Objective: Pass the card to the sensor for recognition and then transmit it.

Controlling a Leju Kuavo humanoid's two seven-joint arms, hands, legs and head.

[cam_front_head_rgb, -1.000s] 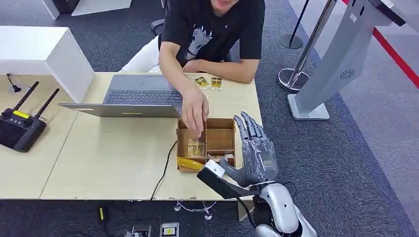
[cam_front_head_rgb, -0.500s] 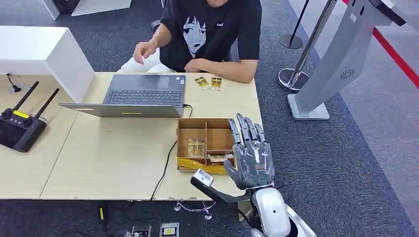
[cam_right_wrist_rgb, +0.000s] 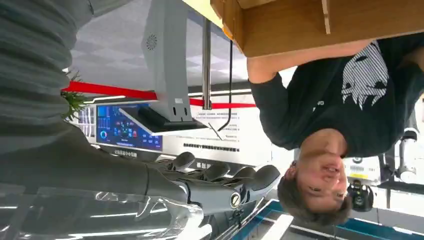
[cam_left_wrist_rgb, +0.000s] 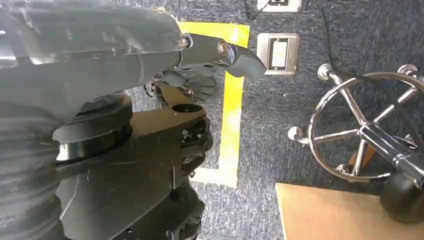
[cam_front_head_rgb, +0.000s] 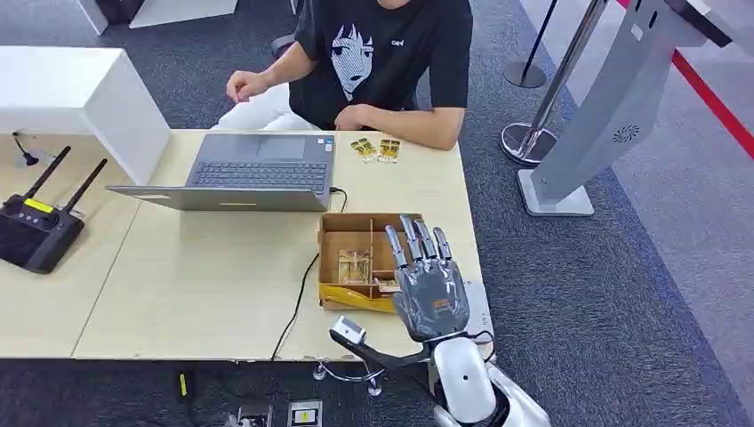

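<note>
A divided wooden box stands near the table's right front edge. A gold-patterned card lies in its left compartment. Two more such cards lie at the far edge, by the seated person. My right hand hovers over the box's right side, fingers straight and spread, holding nothing. In the right wrist view its fingers stretch out beneath the box. My left hand hangs above the floor with nothing in it.
An open laptop sits behind the box, its cable running off the front edge. A black remote and a white block are at the left. A grey kiosk stand and a stanchion base are on the carpet to the right.
The person's hand has left the box and drawn back to their side. My right hand has shifted left, from beside the box to over its right part.
</note>
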